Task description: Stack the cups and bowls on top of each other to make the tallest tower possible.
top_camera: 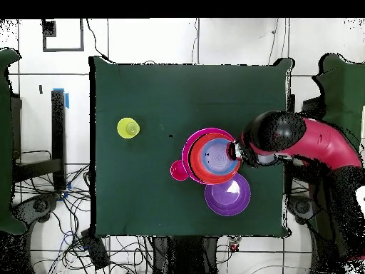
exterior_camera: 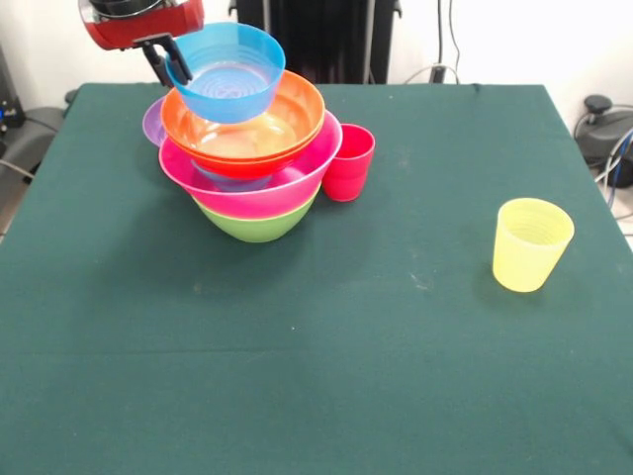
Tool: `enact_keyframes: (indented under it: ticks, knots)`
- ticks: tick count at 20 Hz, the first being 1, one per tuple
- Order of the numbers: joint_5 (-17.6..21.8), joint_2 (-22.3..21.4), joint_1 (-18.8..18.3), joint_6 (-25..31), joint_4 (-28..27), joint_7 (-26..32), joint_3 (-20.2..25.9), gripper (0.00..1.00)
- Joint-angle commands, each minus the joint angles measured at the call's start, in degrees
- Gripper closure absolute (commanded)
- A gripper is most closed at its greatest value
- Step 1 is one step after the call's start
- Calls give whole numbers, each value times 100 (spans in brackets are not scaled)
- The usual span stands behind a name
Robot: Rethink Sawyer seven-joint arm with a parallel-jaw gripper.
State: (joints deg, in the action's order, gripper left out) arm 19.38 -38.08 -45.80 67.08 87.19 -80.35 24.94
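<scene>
Nearest you, the yellow cup stands alone and upright on the green table. Farther back, the tower rises from the green bowl, the red cup touching it. Farthest, your gripper pinches the blue bowl by its rim.

- Your table: dark green cloth, plain.
- Tower, bottom up: green bowl, pink bowl, orange bowls, blue bowl on top.
- Purple bowl: solid purple.
- Red cup: glossy red.
- Yellow cup: translucent yellow, faint ribs.
- Arm: red and black; gripper black.
</scene>
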Motion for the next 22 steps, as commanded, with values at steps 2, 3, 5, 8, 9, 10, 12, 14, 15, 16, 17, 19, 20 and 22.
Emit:
enact_keyframes:
  ticks: [2, 3, 5, 8, 9, 10, 12, 14, 15, 16, 17, 19, 20, 22]
  knots:
    - [326, 249, 188, -486, 341, -166, -133, 100]
    - [321, 257, 201, -461, 322, -180, -136, 100]
    - [316, 281, 231, -391, 269, -229, -157, 100]
    - [333, 300, 286, -294, 205, -315, -212, 0]
    - [331, 298, 286, -345, 224, -316, -203, 0]
    - [323, 300, 289, -406, 225, -325, -194, 0]
    - [302, 333, 310, -418, 148, -325, -170, 0]
    - [327, 329, 329, -415, 123, -319, -175, 0]
    - [332, 322, 335, -415, 120, -323, -178, 0]
    - [331, 325, 335, -414, 115, -318, -175, 0]
    - [323, 322, 331, -423, 126, -316, -171, 0]
    - [316, 319, 322, -430, 131, -295, -161, 0]
    - [318, 315, 322, -421, 124, -284, -159, 0]
    - [309, 297, 319, -391, 108, -263, -149, 0]
